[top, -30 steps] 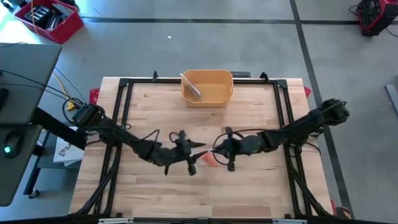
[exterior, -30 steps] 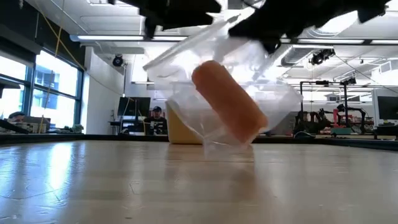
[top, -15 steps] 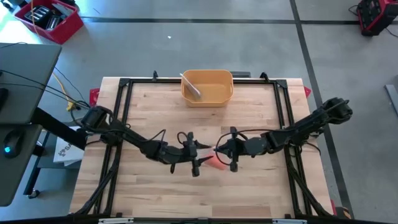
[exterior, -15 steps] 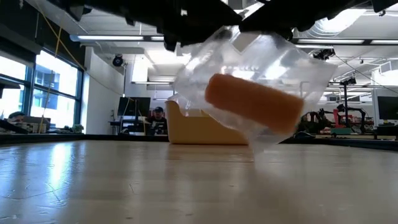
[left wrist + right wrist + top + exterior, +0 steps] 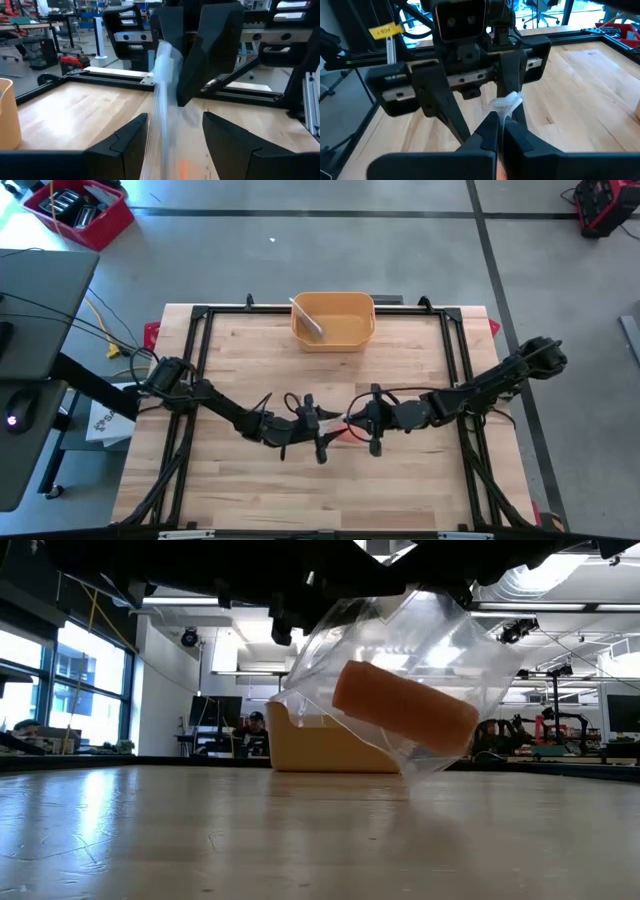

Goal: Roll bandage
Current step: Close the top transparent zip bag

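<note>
- The bandage [image 5: 405,707] is an orange roll. It sits inside a clear plastic bag [image 5: 415,650].
- In the low view the bag hangs in the air, up off the wooden surface [image 5: 200,830]. The roll lies tilted in the lower part of the bag.
- From above, the bag is near the middle of the surface, between the two claws. Only a bit of orange [image 5: 342,433] shows there.
- The right claw [image 5: 498,131] is clenched on the top edge of the bag. Its two dark fingers [image 5: 517,137] are pressed together, and a crumpled bit of clear plastic pokes out above them.
- In the high view the right claw [image 5: 358,421] reaches in from the right side toward the middle.
- The left claw [image 5: 172,131] is released. Its two fingers [image 5: 122,142] stand apart, one on each side of the bag's edge, and the thin plastic runs through the gap between them.
- In the high view the left claw [image 5: 315,427] reaches in from the left. It sits just beside the right claw, and the two face each other.
- A yellow tub [image 5: 333,319] stands at the far edge of the surface, well apart from the bag. Something pale and long [image 5: 306,318] leans inside it.
- In the low view the tub [image 5: 320,740] shows behind the bag.
- A black frame [image 5: 200,315] runs around the edge of the surface.
- A person [image 5: 252,733] sits far back in the room, behind the surface.
- A red bin [image 5: 78,208] stands on the floor, away from the surface.
</note>
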{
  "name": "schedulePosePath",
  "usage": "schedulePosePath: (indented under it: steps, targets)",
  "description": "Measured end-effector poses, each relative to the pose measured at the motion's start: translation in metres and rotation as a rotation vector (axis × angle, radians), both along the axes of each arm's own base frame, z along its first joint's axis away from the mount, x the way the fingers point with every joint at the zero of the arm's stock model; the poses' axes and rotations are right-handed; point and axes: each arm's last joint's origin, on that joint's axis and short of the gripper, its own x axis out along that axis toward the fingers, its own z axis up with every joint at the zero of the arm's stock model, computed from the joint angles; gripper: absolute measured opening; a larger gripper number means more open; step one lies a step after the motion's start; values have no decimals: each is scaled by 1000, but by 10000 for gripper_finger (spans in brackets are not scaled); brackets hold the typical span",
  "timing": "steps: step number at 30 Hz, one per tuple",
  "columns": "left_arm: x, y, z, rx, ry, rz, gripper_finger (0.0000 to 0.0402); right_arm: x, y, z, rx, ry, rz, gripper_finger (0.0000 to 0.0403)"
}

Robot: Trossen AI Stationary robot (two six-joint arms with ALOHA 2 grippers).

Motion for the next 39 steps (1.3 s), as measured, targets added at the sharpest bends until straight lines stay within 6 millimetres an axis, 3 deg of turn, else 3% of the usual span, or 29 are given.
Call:
schedulePosePath:
  steps: [6, 12, 18, 26, 33, 39]
  targets:
    - [-8, -2, -3, 38, -6, 53, 183, -9, 7, 7, -5, -11, 2, 0]
    - [-27, 8, -2, -21, -241, -62, 183, -19, 14, 18, -40, -45, 45, 0]
    - [-14, 21, -10, -76, -377, -187, 183, -18, 14, 23, -65, -89, 56, 0]
    - [9, 22, -20, -128, -399, -300, 184, -17, 14, 25, -72, -114, 54, 0]
    - [10, 15, -17, -112, -409, -317, 177, -18, 15, 25, -75, -108, 57, 0]
    - [9, 14, -17, -114, -407, -296, 135, -18, 14, 23, -84, -88, 52, 0]
